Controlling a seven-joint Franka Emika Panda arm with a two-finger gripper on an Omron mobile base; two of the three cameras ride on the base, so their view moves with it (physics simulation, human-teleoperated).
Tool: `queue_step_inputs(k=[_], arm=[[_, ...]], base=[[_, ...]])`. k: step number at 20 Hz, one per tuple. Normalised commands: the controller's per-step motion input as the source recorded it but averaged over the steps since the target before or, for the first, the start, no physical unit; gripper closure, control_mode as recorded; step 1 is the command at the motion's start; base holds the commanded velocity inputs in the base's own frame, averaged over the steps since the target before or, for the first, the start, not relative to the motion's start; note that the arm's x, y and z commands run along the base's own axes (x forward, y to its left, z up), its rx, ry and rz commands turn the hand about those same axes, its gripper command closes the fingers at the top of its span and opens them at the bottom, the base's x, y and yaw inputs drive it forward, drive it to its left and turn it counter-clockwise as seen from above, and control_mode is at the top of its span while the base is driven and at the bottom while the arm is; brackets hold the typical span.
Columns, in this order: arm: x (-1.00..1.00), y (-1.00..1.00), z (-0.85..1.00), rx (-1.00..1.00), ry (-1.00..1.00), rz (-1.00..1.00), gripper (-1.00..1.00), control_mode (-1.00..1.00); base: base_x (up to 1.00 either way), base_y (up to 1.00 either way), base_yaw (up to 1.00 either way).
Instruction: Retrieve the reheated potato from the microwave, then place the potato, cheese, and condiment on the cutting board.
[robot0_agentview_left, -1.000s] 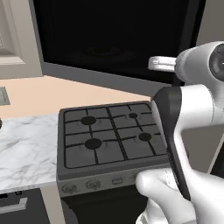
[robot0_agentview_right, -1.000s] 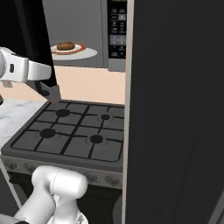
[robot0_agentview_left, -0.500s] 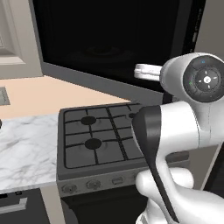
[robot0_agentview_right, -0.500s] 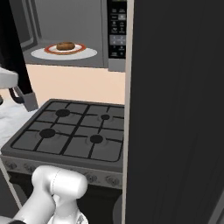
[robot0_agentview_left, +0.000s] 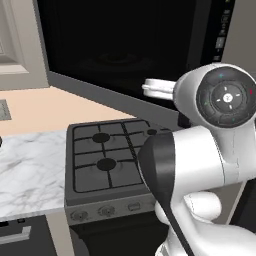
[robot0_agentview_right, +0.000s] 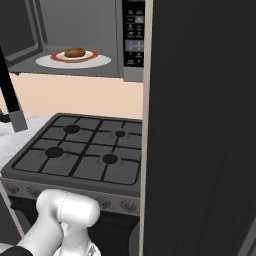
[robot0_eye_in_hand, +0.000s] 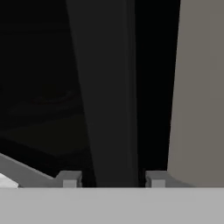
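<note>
One tall dark panel is the biggest thing we see, taking up the right side of the right base view. Next to it hangs the microwave, its cavity in plain sight, with the black button panel at its right. In the left base view its wide dark glass door stands swung out toward us. Below sits a four-burner stove, and a marble worktop adjoins it on the left.

Inside the microwave we find a white plate with a red ring. The potato lies flat in the middle of it. Its long axis runs left to right across the opening, with neither end pointing out at us.

In the hand view the claw has its tips parted. A dark upright slab stands between them with a thin gap at each side, so it grips nothing that we can see.
</note>
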Motion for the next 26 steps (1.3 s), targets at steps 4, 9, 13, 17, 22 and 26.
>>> queue_step_inputs(k=[4, 9, 13, 17, 22, 26], arm=[[-0.42, -0.01, -0.01, 0.19, 0.00, 0.06, -1.00, -1.00], [-0.45, -0.04, 0.00, 0.19, 0.00, 0.12, -1.00, -1.00], [-0.20, -0.41, 0.03, 0.26, 0.00, 0.10, -1.00, -1.00], [0.16, -0.56, 0.00, 0.21, 0.00, 0.00, -1.00, -1.00], [0.20, -0.49, -0.01, 0.13, -0.03, 0.00, -1.00, -1.00], [0.07, -0.38, 0.00, 0.18, -0.10, 0.05, -1.00, -1.00]], base=[[0.00, 0.00, 0.00], [0.00, 0.00, 0.00], [0.00, 0.00, 0.00], [0.00, 0.00, 0.00], [0.00, 0.00, 0.00], [0.00, 0.00, 0.00]])
